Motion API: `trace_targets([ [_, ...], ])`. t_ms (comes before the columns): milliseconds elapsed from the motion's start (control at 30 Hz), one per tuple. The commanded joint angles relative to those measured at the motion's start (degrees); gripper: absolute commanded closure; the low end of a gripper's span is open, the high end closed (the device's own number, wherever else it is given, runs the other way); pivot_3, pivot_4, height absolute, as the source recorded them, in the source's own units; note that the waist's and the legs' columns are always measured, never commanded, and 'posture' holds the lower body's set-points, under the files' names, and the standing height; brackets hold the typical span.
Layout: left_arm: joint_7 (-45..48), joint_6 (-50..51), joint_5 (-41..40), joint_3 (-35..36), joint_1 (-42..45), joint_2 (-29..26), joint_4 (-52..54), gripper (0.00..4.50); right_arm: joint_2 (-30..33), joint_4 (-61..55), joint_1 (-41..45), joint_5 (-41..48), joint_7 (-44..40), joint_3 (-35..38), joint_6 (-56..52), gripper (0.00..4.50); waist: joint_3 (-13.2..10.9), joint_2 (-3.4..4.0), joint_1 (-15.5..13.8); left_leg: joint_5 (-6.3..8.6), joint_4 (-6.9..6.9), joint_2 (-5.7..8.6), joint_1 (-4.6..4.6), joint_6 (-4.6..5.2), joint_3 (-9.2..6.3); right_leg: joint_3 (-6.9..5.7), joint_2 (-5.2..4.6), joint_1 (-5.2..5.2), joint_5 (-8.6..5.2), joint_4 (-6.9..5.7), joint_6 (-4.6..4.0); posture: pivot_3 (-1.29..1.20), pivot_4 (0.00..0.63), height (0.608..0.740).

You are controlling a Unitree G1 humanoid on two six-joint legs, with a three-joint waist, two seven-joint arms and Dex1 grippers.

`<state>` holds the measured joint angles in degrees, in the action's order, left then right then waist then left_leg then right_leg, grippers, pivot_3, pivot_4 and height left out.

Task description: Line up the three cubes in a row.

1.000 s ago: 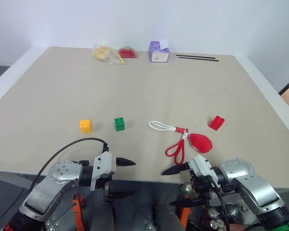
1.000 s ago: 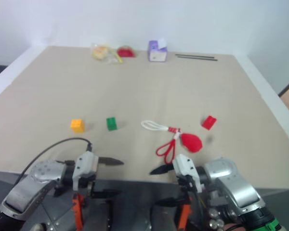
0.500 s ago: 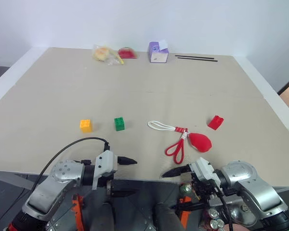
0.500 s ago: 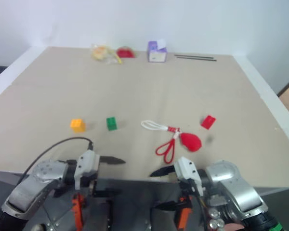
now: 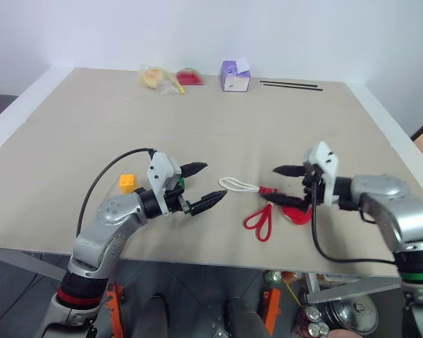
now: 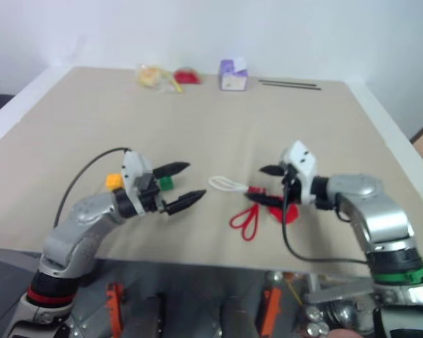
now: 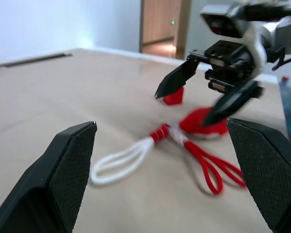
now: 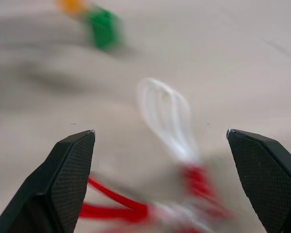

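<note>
Though lettering is unreadable, purple-and-white box [image 5: 235,76] stands.

Beige table [image 5: 268,127], white edging on sides. On it, near side: yellow cube [image 5: 127,183], green cube [image 6: 166,183] just beside it, partly hidden; white-and-red rope loops [image 5: 250,204] in middle, joined to red ball [image 5: 297,213]; red cube [image 7: 173,97] beyond ball, largely hidden in head views. Far edge: yellowish bagged item [image 5: 155,77], red item [image 5: 189,76] beside it, purple-and-white box [image 5: 235,76], two thin black sticks [image 5: 291,86] lying parallel.
</note>
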<state>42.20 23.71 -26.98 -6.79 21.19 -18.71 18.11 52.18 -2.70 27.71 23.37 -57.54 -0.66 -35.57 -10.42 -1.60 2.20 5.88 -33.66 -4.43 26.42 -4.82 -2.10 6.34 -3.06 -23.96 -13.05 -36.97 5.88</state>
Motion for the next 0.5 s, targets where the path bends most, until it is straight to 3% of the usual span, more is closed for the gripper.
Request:
trace_targets([
  [33,-0.2,-0.8,0.3,-0.4,1.6,0.6,0.2,0.07,4.4,1.1,0.6,-2.5,-1.3,-0.9,-4.2,0.00,0.0,0.00,0.0,0.09,0.04,0.00,0.00,0.03,0.00,0.00,0.00,-0.01,-0.06,0.00,0.03,0.00,0.150,0.740],
  [167,1.4,-1.2,0.6,-1.2,2.2,-0.2,-0.4,0.07,8.6,0.6,0.7,-2.9,-3.8,-3.7,-11.9,0.00,0.0,0.03,0.3,0.20,0.16,-0.01,0.00,0.16,0.00,0.02,0.03,-0.10,-0.19,-0.03,0.10,0.00,0.150,0.740],
  [367,4.5,-1.6,0.6,-2.4,2.1,-1.5,-0.4,0.07,8.1,-0.3,1.2,-3.3,-3.8,-6.0,-17.5,0.00,0.0,0.03,0.4,0.21,0.02,-0.01,-0.01,0.16,0.00,0.02,0.04,-0.02,-0.19,-0.03,0.09,0.00,0.150,0.740],
  [400,5.1,-1.7,0.5,-2.5,2.1,-1.6,-0.3,0.00,7.8,-0.3,1.4,-3.3,-3.6,-6.1,-17.8,0.52,0.0,0.03,0.4,0.21,-0.04,0.00,-0.01,0.16,0.00,0.03,0.03,-0.01,-0.18,-0.03,0.07,0.00,0.150,0.740],
  [500,7.1,-1.8,0.6,-3.3,2.0,-2.5,0.3,0.00,7.3,-0.3,1.9,-2.6,-3.6,-5.9,-18.8,1.48,0.0,0.03,0.4,0.21,-0.23,0.00,-0.01,0.15,0.00,0.03,0.03,0.06,-0.16,-0.03,0.04,0.00,0.150,0.740],
])
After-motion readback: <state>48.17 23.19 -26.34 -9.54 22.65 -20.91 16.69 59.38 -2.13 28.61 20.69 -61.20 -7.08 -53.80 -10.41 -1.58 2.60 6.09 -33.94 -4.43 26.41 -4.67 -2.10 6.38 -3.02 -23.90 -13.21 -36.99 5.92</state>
